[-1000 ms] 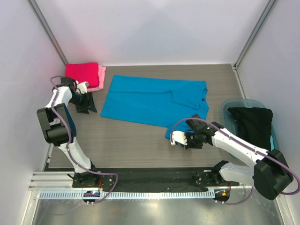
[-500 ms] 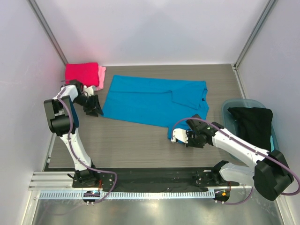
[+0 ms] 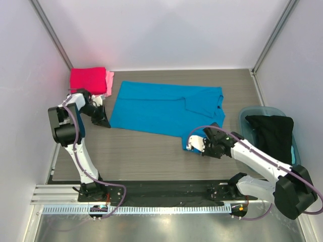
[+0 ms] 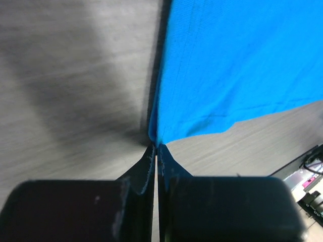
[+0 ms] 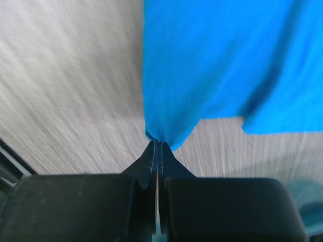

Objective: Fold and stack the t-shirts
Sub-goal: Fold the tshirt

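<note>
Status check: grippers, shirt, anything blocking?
Left gripper shut on blue t-shirt, near-left corner. Right gripper shut on near-right corner. Shirt lies partly folded. Red t-shirt stacked on pink t-shirt, back left, apart.

top: high behind bases, facing down over whole bench (image 3: pixel 146 148) | left wrist: close, along left tool (image 4: pixel 155 149) | right wrist: close, along right tool (image 5: pixel 158 146) | shared: blue shirt (image 3: pixel 161 108)

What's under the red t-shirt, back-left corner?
A folded pink t-shirt, only its right edge showing past the red t-shirt; the rest, and anything beneath it, is covered.
</note>
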Robot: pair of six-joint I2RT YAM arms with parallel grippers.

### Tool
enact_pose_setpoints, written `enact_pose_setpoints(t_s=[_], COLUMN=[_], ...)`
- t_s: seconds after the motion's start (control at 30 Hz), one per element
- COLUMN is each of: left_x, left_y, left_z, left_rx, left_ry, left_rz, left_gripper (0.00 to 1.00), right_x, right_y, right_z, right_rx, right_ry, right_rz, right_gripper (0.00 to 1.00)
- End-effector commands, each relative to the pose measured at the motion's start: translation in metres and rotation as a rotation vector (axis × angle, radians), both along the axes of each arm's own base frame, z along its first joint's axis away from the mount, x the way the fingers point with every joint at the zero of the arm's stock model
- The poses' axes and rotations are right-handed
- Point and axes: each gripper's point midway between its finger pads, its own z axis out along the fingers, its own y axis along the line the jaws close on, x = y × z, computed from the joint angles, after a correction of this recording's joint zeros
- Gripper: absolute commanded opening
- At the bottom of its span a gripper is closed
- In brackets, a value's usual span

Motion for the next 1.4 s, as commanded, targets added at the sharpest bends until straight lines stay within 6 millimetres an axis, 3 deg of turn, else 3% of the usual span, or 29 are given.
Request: enact_pose_setpoints(t_s=[0.0, 0.17, 0.4, 0.67, 0.93, 1.07, 1.1, 1.17, 1.2, 1.27, 1.3, 1.37], left_x=[-0.002, -0.011, -0.023, -0.019, 0.027, 0.057, 0.062, 0.073, 0.085, 0.094, 0.105, 0.115], left_y=[-0.008, -0.012, -0.020, -0.022, -0.016, -0.010, -0.009, -0.008, -0.008, -0.007, -0.007, -0.010], left_z=[0.032, 0.055, 0.090, 0.091, 0.095, 0.100, 0.092, 0.093, 0.092, 0.089, 0.089, 0.087], left_rx=[-0.022, -0.022, -0.006, 0.009, 0.026, 0.036, 0.034, 0.034, 0.034, 0.034, 0.042, 0.046], left_ry=[-0.076, -0.127, -0.214, -0.230, -0.270, -0.300, -0.285, -0.290, -0.300, -0.299, -0.315, -0.323], left_rz=[-0.016, -0.017, -0.048, -0.071, -0.084, -0.087, -0.086, -0.090, -0.092, -0.093, -0.100, -0.106], left_gripper=[0.00, 0.00, 0.00, 0.00, 0.00, 0.00, 0.00, 0.00, 0.00, 0.00, 0.00, 0.00], right_x=[0.026, 0.040, 0.043, 0.068, 0.115, 0.154, 0.166, 0.189, 0.199, 0.222, 0.234, 0.257], right_y=[-0.004, -0.009, -0.018, -0.027, -0.041, -0.049, -0.049, -0.051, -0.051, -0.051, -0.053, -0.054], right_z=[0.032, 0.067, 0.104, 0.131, 0.138, 0.147, 0.140, 0.149, 0.139, 0.147, 0.134, 0.145], right_rx=[0.032, 0.103, 0.133, 0.155, 0.150, 0.149, 0.142, 0.158, 0.147, 0.162, 0.151, 0.170], right_ry=[-0.118, -0.175, -0.235, -0.321, -0.395, -0.441, -0.432, -0.463, -0.439, -0.464, -0.432, -0.461], right_rz=[-0.121, -0.266, -0.309, -0.358, -0.427, -0.451, -0.453, -0.459, -0.461, -0.467, -0.478, -0.488], right_gripper=[0.01, 0.01, 0.01, 0.01, 0.01, 0.01, 0.01, 0.01, 0.01, 0.01, 0.01, 0.01])
